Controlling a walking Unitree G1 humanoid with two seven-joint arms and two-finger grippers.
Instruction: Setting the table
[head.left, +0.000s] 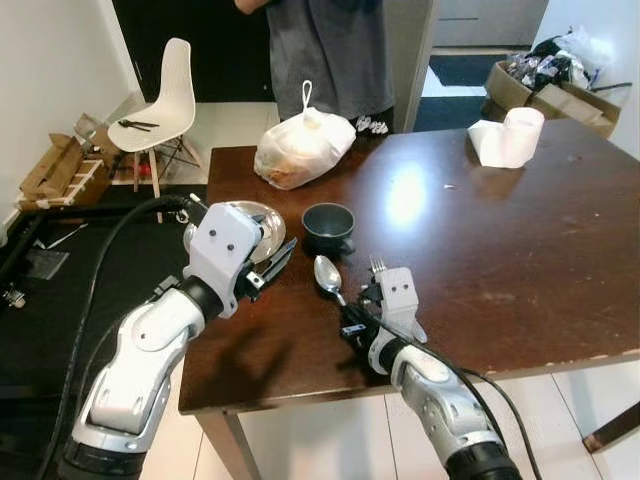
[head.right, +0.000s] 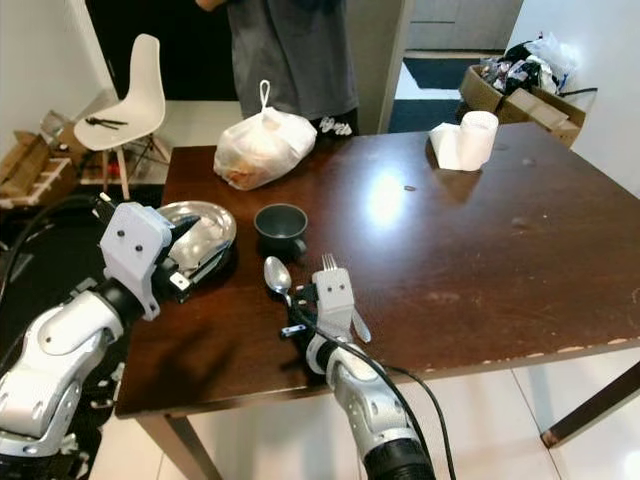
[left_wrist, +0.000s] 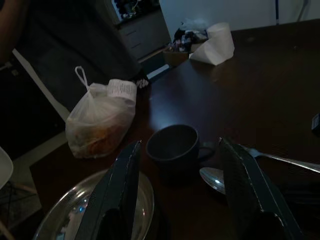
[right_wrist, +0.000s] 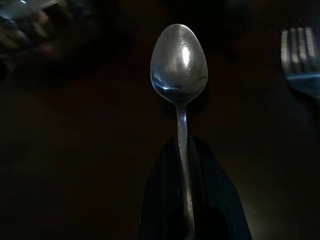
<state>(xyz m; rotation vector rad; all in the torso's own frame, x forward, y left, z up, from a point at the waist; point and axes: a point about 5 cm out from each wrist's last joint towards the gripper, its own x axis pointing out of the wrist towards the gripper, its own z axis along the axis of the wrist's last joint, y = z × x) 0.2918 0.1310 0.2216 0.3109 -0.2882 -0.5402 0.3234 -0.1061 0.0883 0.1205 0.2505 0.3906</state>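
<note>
A silver spoon (right_wrist: 179, 62) has its handle pinched between the fingers of my right gripper (right_wrist: 184, 145), which is shut on it near the table's front edge. Its bowl (head.left: 326, 272) points toward a dark cup (head.left: 328, 226). A fork (head.right: 328, 263) lies on the table just right of the spoon, partly hidden by my right wrist. My left gripper (left_wrist: 180, 200) stands open with nothing between its fingers, hovering over the near edge of a shiny metal plate (head.right: 205, 230) left of the cup.
A tied white plastic bag (head.left: 303, 148) with food sits behind the plate. A paper roll (head.left: 510, 137) stands at the far right. A person (head.left: 330, 50) stands at the table's far side. A white chair (head.left: 165, 100) and cardboard boxes (head.left: 50, 168) are on the left.
</note>
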